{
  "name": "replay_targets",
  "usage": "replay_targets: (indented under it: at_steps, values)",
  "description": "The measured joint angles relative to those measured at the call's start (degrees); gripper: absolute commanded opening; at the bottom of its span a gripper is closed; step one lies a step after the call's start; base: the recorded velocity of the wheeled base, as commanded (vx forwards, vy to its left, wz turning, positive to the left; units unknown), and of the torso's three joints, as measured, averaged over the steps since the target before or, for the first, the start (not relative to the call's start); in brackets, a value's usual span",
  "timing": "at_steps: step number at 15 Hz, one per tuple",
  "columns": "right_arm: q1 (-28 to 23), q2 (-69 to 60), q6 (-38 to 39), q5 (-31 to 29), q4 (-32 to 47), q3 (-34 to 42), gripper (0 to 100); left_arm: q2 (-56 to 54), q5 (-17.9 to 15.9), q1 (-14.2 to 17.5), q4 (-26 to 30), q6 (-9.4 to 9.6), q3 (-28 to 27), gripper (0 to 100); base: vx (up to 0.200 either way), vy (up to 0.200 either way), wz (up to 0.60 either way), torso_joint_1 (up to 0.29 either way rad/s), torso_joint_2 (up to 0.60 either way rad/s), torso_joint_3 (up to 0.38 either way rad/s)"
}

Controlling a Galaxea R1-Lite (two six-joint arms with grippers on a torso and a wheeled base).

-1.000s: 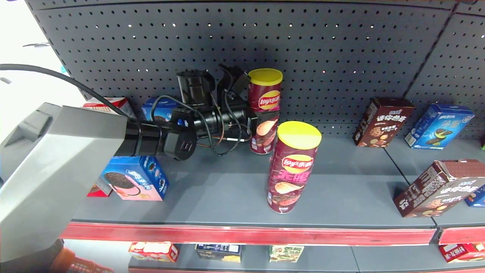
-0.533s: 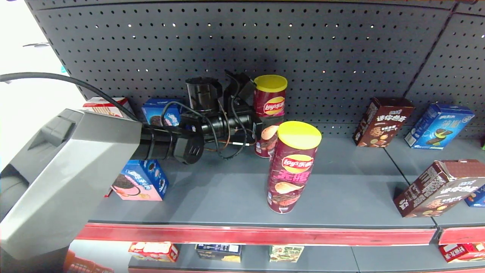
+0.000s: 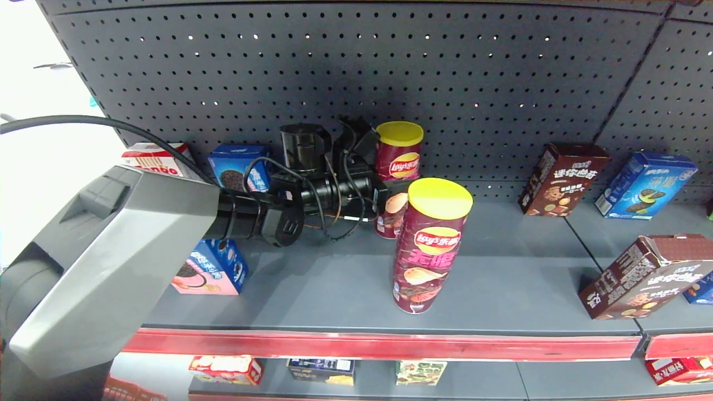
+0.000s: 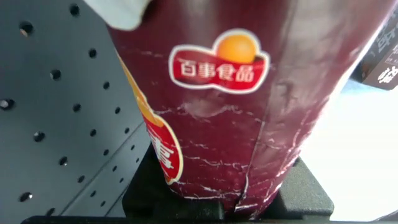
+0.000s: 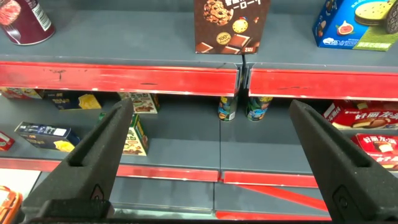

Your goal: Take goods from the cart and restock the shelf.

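A dark red chips can with a yellow lid stands upright at the back of the grey shelf, close to the pegboard wall. My left gripper is shut on its lower half; from the left wrist the can sits between the fingers. Whether its base touches the board I cannot tell. A second, matching chips can stands free nearer the front, just right of the held one. My right gripper is open and empty, facing the lower shelves.
Blue cookie boxes and a red-white box lie behind and under my left arm. Brown boxes and a blue box stand to the right. A red strip edges the shelf front.
My left arm has carried the held chips can down and slightly to the right. The front can has not moved.
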Motion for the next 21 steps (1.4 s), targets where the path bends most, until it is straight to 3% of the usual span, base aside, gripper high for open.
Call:
replay_targets:
  at_steps: [2,3,10,14,16,19,20,21]
  values:
    - [0.0,0.0,0.0,0.0,0.0,0.0,100,0.2,0.0,0.0,-0.1,0.02,0.2,0,0.000,0.000,0.00,0.000,0.00,0.000]
    - [0.0,0.0,0.0,0.0,0.0,0.0,100,0.3,0.0,0.0,-0.1,0.02,0.2,100,0.000,0.000,0.00,0.000,0.00,0.000]
    - [0.0,0.0,0.0,0.0,0.0,0.0,100,-1.2,0.4,0.3,1.1,-0.10,1.7,100,0.000,0.000,0.00,0.000,0.00,0.000]
    - [0.0,0.0,0.0,0.0,0.0,0.0,100,-6.1,0.8,0.4,3.9,-0.07,6.9,100,0.000,0.000,0.00,0.000,0.00,0.000]
    - [0.0,0.0,0.0,0.0,0.0,0.0,100,-8.9,2.2,0.3,4.7,-0.07,10.2,100,0.000,0.000,0.00,0.000,0.00,0.000]
    - [0.0,0.0,0.0,0.0,0.0,0.0,100,-13.3,7.4,0.1,9.5,-0.02,14.5,100,0.000,0.000,0.00,0.000,0.00,0.000]
    - [0.0,0.0,0.0,0.0,0.0,0.0,100,-14.3,7.9,0.2,9.8,0.39,15.3,100,0.000,0.000,0.00,0.000,0.00,0.000]
    - [0.0,0.0,0.0,0.0,0.0,0.0,100,-15.2,9.4,0.4,10.9,2.28,15.7,100,0.000,0.000,0.00,0.000,0.00,0.000]
